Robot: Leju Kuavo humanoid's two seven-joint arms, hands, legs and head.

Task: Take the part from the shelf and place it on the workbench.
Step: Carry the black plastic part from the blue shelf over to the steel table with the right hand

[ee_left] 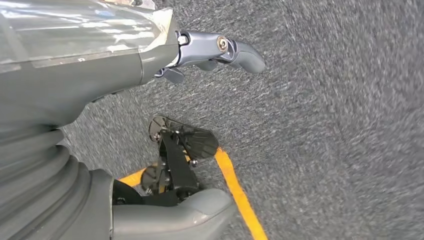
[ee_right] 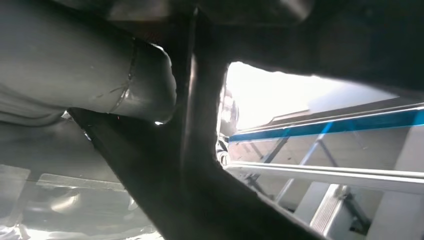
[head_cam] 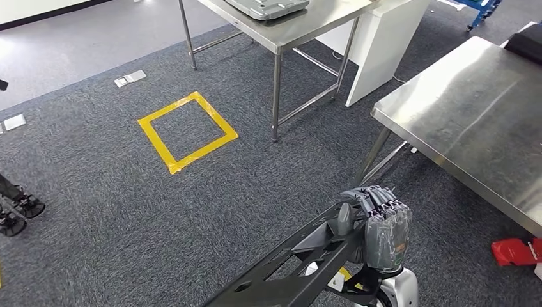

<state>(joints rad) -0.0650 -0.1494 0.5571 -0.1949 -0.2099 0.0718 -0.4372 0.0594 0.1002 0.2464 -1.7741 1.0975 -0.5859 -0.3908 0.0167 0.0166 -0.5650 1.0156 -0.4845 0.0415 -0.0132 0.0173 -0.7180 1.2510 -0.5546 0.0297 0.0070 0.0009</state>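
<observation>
Right robot hand carrying the black part over the carpet, beside the steel surface.

Head view: the right robot hand [head_cam: 382,231] has its fingers wrapped round the upper end of the long black part [head_cam: 300,265], which slants down from it toward the lower edge; the surface [head_cam: 473,121] stands just to its right.
Left wrist view: the left robot hand [ee_left: 212,52] hangs above the carpet [ee_left: 340,120], fingers apart, empty.
Right wrist view: the dark part [ee_right: 200,165] crosses close against the robot hand [ee_right: 100,75].

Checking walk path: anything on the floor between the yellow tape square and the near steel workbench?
Head view: only bare grey carpet between the yellow tape square and the near workbench; the far table's leg stands just beside that stretch.
</observation>
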